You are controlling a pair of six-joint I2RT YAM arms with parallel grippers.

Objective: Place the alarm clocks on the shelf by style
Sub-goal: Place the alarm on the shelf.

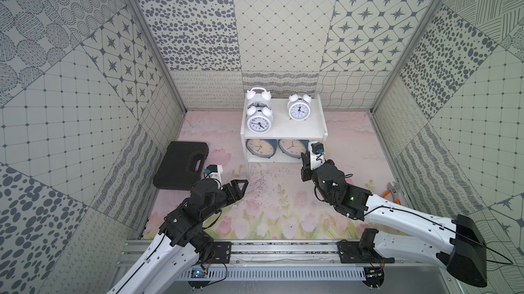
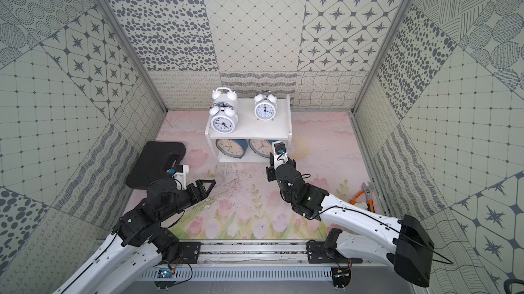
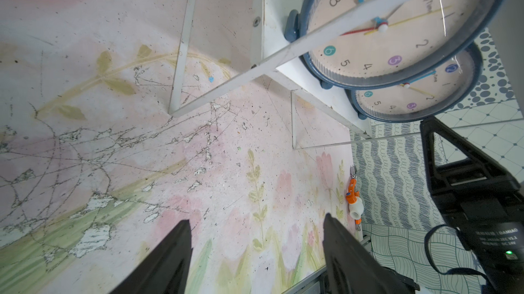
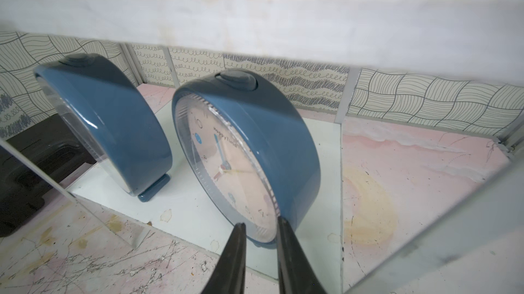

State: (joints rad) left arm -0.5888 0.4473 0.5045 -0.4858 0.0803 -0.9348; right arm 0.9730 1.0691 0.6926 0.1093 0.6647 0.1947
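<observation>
Inside a booth of grey patterned wall tiles, on a scuffed floral mat (image 1: 269, 210), a white two-tier shelf (image 1: 283, 126) stood at the back carrying every alarm clock in view. One black plastic case (image 1: 181, 165) lay flat well to its left. Two blue-cased round clocks stood side by side on the lower tier, the left blue clock (image 1: 261, 149) and the right blue clock (image 4: 255, 150). Three white twin-bell clocks occupied the top tier: one at front left (image 1: 258, 122), one directly behind it (image 1: 258, 99) and one on the right (image 1: 299, 109). No clock lay on the mat.

The right gripper (image 4: 262, 221) sat at the right blue clock's lower rim, its fingers a narrow gap apart; whether they pinched the rim could not be told. The left gripper (image 3: 256, 217) hovered spread and empty over the mat.

The step in hand appeared to be setting down the last blue clock. Next, the right arm likely needed to let go fully and back straight out from under the top tier without nudging the clock. Orange-handled tools (image 1: 392, 192) lay by the right wall, their number unclear.
</observation>
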